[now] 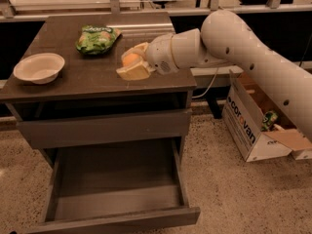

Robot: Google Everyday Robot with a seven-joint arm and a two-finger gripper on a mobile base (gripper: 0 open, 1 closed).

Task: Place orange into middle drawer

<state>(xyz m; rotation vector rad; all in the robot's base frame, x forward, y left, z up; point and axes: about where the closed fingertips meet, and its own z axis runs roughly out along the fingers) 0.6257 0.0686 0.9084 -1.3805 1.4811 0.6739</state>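
Observation:
The orange (pixel 129 59) sits between the cream fingers of my gripper (pixel 132 65), at the right front part of the dark cabinet top (pixel 73 79), low over the surface. The gripper is shut on the orange, and its fingers hide much of the fruit. The white arm (pixel 234 38) reaches in from the right. The middle drawer (pixel 117 177) stands pulled out below and in front, with a plain grey floor and nothing in it. It lies lower than the gripper and nearer the camera.
A white bowl (pixel 39 67) sits at the left of the cabinet top, and a crinkled green snack bag (pixel 96 38) at the back middle. A shut drawer with a taller front (pixel 102 128) lies above the open one. A cardboard box (pixel 253 126) stands on the floor to the right.

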